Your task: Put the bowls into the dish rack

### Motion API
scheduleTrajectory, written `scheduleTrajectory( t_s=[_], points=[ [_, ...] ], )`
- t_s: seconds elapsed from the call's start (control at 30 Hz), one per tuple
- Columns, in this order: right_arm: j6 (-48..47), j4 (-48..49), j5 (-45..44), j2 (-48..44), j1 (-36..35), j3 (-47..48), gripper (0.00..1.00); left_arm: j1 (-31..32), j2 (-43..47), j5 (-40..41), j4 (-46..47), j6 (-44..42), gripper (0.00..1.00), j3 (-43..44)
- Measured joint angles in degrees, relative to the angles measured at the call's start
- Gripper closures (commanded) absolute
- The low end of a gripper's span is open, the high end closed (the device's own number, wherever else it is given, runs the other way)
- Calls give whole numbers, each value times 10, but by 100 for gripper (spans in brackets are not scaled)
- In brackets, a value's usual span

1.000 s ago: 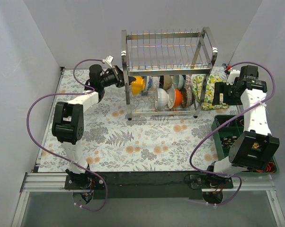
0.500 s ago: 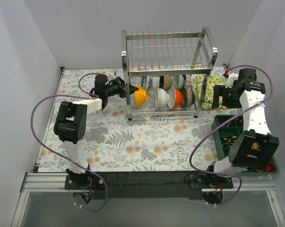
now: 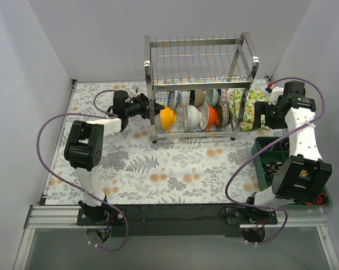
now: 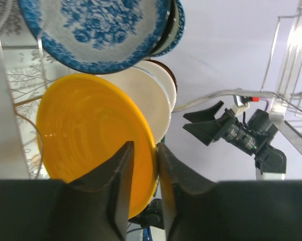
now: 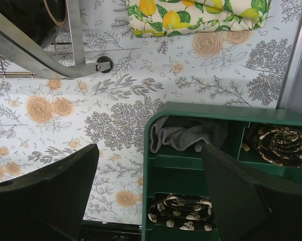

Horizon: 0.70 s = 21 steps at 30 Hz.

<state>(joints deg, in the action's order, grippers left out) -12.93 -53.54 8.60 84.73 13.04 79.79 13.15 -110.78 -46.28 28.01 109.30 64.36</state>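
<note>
The steel dish rack (image 3: 197, 53) stands at the back of the table. Its lower tier holds several bowls on edge: a yellow bowl (image 3: 167, 117) at the left end, then a white bowl (image 3: 192, 116), an orange bowl (image 3: 211, 115) and a dark brown bowl (image 3: 223, 115). My left gripper (image 3: 156, 108) is opening around the rim of the yellow bowl (image 4: 91, 145), letting it go inside the rack's left end. The left wrist view shows a white bowl (image 4: 153, 100) behind it and a blue-patterned bowl (image 4: 96, 30) beside it. My right gripper (image 3: 265, 115) is open and empty, right of the rack.
A green compartment tray (image 5: 191, 165) with a grey cloth (image 5: 183, 133) and patterned rolls sits under my right gripper; it is at the table's right edge in the top view (image 3: 265, 149). A lemon-print cloth (image 3: 242, 109) lies right of the rack. Floral mat (image 3: 158, 163) covers the table.
My left gripper has lowered the yellow bowl in the rack's lower tier, inside its left end. My right arm has shifted only slightly.
</note>
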Motion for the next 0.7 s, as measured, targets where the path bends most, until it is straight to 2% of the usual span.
scheduleTrajectory(
  t_s=[0.1,0.2,0.47,0.7],
  points=[
    [-3,0,-4,-1,0,0,8,0,2,8,-9,-10,63,-2],
    [-5,0,-7,-1,0,0,8,-1,2,15,-14,-27,59,-2],
    [-6,0,-8,-2,0,0,8,-7,1,23,-33,-84,57,55],
    [-8,6,-9,-22,0,-7,8,-11,1,19,-23,-92,56,78]
  ],
)
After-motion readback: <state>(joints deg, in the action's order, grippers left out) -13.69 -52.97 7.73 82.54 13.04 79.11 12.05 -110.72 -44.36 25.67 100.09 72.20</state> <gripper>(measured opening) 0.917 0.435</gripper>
